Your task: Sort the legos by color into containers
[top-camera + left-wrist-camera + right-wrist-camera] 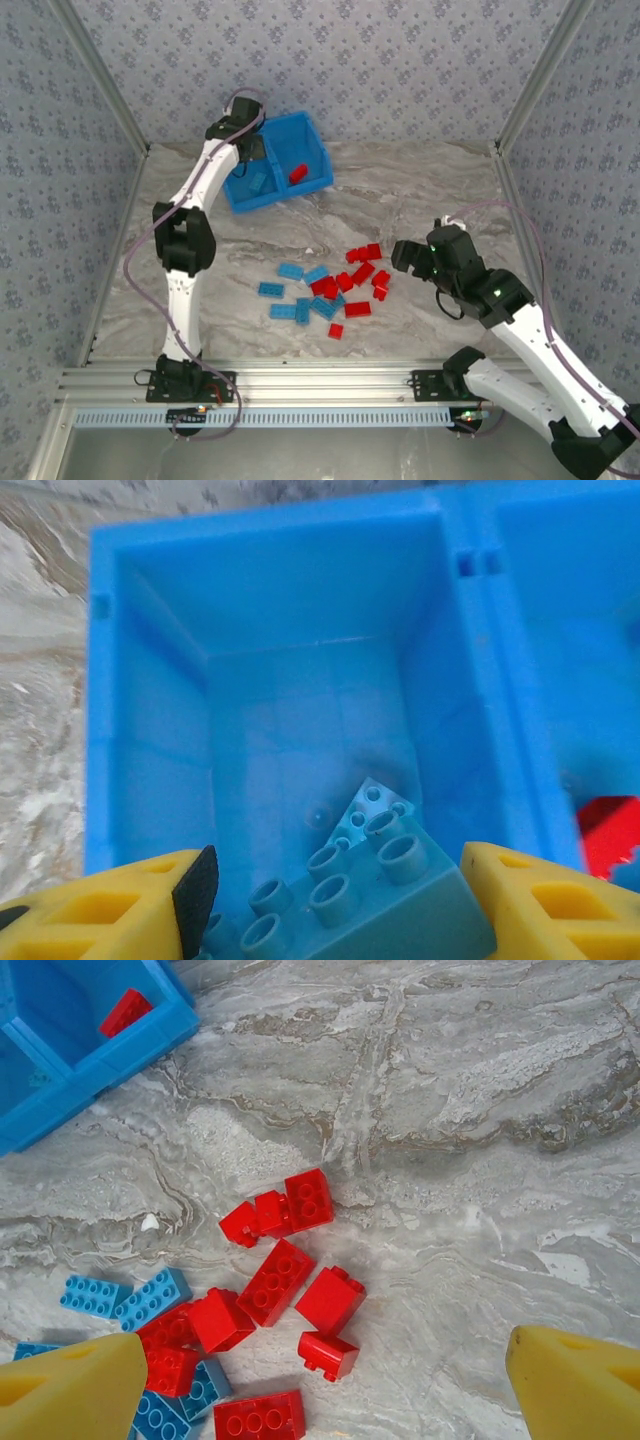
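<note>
Left claw (pixel 335 875): above left compartment of blue bin (pixel 290 120), pinching light blue brick (pixel 400 915); grip plain in wrist view, unclear from above. Right compartment: one red brick (pixel 298 173). Worktop (pixel 450 190) centre: loose blue legos (pixel 283 311), red legos (pixel 362 272). Right claw (pixel 405 255): spread wide, just right of reds.

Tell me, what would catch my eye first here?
A heap of red and blue bricks lies in the middle of the marble table. At the back left sits a blue bin, where the left claw holds a blue brick over the left compartment; a red brick lies in the right one. The right claw hangs open beside the heap.
</note>
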`<act>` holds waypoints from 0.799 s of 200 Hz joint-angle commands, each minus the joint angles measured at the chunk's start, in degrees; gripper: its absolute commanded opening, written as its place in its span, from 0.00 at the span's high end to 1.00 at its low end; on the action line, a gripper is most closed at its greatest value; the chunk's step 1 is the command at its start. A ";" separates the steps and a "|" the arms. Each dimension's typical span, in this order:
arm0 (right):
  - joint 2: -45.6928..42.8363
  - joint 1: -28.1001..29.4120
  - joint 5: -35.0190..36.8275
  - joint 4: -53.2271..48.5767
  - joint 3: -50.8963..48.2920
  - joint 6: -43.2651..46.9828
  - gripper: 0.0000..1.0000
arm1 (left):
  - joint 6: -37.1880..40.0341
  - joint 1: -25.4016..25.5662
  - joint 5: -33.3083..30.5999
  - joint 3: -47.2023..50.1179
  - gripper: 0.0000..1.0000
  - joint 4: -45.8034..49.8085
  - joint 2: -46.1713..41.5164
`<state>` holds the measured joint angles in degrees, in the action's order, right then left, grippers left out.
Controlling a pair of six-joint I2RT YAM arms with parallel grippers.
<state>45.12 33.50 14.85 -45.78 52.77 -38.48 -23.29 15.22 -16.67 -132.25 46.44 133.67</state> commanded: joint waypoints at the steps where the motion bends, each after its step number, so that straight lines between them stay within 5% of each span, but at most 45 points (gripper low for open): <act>1: -1.86 -0.34 1.51 -2.75 -0.83 -2.20 0.05 | -0.79 -1.17 5.40 -9.05 0.46 6.16 4.85; 26: -3.23 -0.30 1.73 -3.79 -0.75 -2.95 0.05 | -1.40 -2.58 7.15 -17.69 0.38 9.43 9.91; 63: -4.26 -0.26 1.96 -3.62 -1.09 -3.99 0.05 | -2.20 -3.45 9.21 -18.32 0.23 8.99 8.56; 113: -3.69 -0.32 1.84 -1.80 -1.85 -4.24 0.05 | -3.60 -3.29 11.84 -17.70 0.19 9.00 -0.16; 160: 3.06 -0.62 -0.71 1.42 -2.99 -3.24 0.04 | -4.21 -0.22 19.26 5.97 0.19 -1.23 -25.22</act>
<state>44.16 33.36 15.38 -46.85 50.46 -41.58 -27.03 12.58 -2.66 -136.09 51.75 124.95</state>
